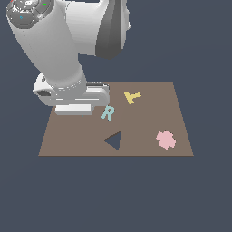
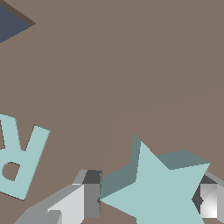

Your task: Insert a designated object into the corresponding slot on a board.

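In the wrist view the light-teal star [image 2: 164,188] lies between my two fingers [image 2: 92,199], which touch it on both sides, so my gripper [image 2: 151,202] is shut on it. Whether the star rests on the brown board [image 2: 131,74] or is just off it, I cannot tell. In the exterior view my gripper [image 1: 72,109] is low over the board's [image 1: 149,120] back left part, and the arm hides the star. The star-shaped slot does not show in either view. A dark cutout corner [image 2: 11,22] shows in the wrist view; I cannot tell which cutout it is.
A teal letter R [image 1: 108,113] lies just beside my gripper toward the exterior view's right and also shows in the wrist view [image 2: 17,159]. A yellow T piece [image 1: 132,96], a pink cross-like piece [image 1: 166,139] and a dark triangular cutout [image 1: 114,141] are on the board.
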Robot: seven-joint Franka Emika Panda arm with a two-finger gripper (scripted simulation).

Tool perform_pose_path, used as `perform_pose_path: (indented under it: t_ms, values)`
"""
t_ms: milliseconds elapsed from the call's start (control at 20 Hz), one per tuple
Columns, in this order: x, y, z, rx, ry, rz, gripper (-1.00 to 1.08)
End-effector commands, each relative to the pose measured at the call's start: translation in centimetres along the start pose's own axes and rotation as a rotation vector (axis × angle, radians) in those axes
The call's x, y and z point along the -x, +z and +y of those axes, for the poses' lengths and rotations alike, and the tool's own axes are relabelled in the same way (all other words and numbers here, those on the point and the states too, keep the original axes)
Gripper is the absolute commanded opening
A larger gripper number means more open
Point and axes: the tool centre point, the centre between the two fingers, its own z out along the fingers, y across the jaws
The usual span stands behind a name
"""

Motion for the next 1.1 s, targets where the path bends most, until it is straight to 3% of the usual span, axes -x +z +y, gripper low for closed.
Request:
perform_pose_path:
  t_ms: [0, 450, 1050]
  values:
    - [0.7, -0.1, 0.2, 0.0, -0.052, 0.0, -1.0]
    - [2.0, -0.2, 0.7, 0.0, -0.153, 0.0, -1.0]
    - [2.1, 0.7, 0.8, 0.0, -0.162, 0.0, -1.0]
